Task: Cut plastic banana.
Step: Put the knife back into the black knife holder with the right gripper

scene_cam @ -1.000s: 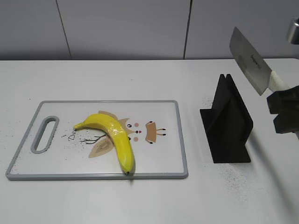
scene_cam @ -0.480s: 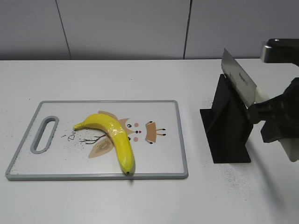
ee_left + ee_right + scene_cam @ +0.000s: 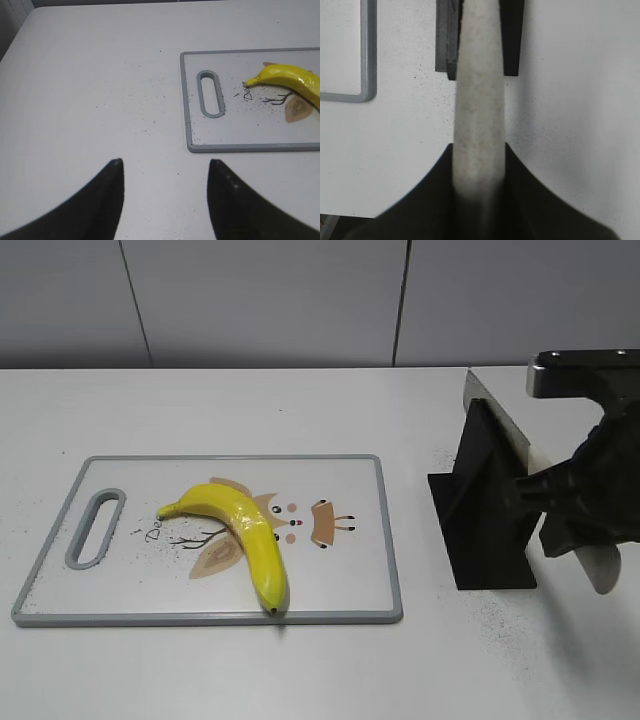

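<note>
A yellow plastic banana (image 3: 245,535) lies whole on a white cutting board with a grey rim (image 3: 392,540); it also shows in the left wrist view (image 3: 292,82) on the board (image 3: 185,100). My right gripper (image 3: 575,505) is shut on the white handle (image 3: 479,110) of a cleaver. The steel blade (image 3: 495,415) sits down in the slot of the black knife stand (image 3: 485,510). My left gripper (image 3: 165,167) is open and empty above bare table left of the board; it is out of the exterior view.
The knife stand (image 3: 512,35) stands right of the board. Dark specks dot the white table (image 3: 300,670). A grey panelled wall runs along the back edge.
My right gripper has come down and to the left with the cleaver, lowering the blade from the air into the stand's slot. The banana has not moved.
</note>
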